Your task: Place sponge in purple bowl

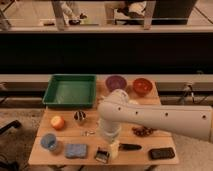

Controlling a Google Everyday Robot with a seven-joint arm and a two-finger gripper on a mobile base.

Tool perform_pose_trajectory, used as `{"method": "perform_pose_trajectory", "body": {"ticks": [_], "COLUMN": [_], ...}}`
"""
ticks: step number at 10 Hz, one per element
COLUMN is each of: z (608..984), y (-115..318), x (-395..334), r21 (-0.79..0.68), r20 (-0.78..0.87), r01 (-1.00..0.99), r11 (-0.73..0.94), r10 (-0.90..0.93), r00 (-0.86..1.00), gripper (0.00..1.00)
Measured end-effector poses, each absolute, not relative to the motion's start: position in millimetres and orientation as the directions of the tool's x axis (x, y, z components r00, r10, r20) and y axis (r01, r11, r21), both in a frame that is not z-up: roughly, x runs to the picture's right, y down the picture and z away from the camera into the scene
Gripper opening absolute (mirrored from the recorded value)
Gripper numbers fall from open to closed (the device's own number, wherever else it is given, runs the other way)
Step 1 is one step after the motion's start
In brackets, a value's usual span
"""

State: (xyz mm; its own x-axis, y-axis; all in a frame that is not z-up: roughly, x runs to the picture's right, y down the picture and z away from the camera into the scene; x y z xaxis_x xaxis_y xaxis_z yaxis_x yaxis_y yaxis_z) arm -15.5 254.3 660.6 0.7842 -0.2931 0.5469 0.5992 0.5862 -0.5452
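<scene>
Two blue things sit together, so our gripper (112, 145), low over the table's (66, 135) front, its opening hidden from us, may take the cup (48, 141) rather than the sponge (76, 150).

Matt wooden table (65, 135) under gripper (113, 147), soft sponge (76, 150)

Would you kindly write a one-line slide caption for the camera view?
Gripper hangs over the table's front edge, right of the sponge; purple bowl sits at the back.
</scene>
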Motion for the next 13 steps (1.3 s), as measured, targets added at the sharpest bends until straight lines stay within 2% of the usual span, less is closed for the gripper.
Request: {"method": "perform_pose_trajectory", "body": {"ticks": [2, 4, 8, 13], "z": [659, 662, 681, 696], "y": [260, 266, 287, 296], "x": [-43, -62, -96, -134], "r21": [-0.494, -0.494, -0.593, -0.669], "r20": [0.588, 0.563, 0.396, 0.305], "r01": [0.621, 0.595, 0.453, 0.366], "r11": [0.608, 0.634, 0.666, 0.647], "r10": [-0.292, -0.289, -0.249, -0.210], "r00": [0.754, 0.775, 0.884, 0.929], "gripper": [0.80, 0.80, 0.80, 0.80]}}
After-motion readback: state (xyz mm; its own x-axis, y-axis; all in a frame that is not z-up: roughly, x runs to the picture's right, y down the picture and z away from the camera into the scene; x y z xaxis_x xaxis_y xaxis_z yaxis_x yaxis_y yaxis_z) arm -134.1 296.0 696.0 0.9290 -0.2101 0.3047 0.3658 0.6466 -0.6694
